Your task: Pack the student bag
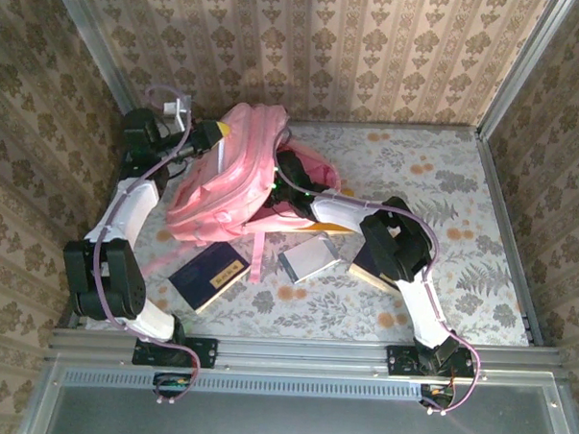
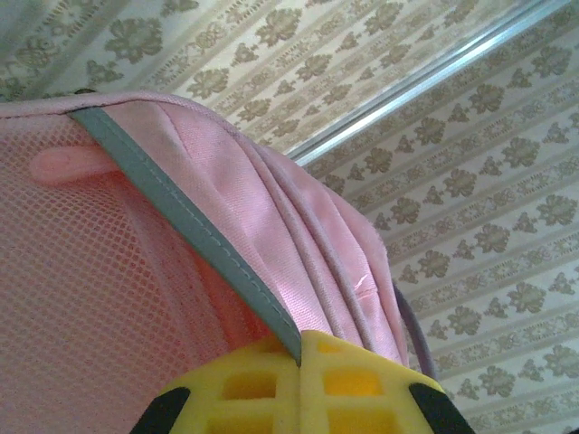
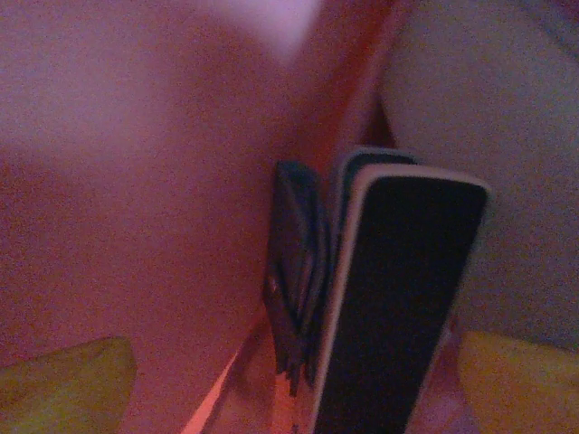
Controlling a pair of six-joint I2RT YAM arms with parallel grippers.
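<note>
We see the student bag (image 1: 214, 194) lying just left of centre on the table (image 1: 445, 185), with the left gripper (image 2: 298, 362) clamped on its grey-trimmed rim (image 2: 181, 221). The right gripper (image 3: 289, 362) is inside the bag, fingers (image 3: 63, 384) apart, either side of a dark book (image 3: 398, 298) standing on edge. We'd back straight out, keep the rim lifted and avoid snagging the book or lining.

The navy book (image 1: 208, 278) bears a label too small to read.
</note>
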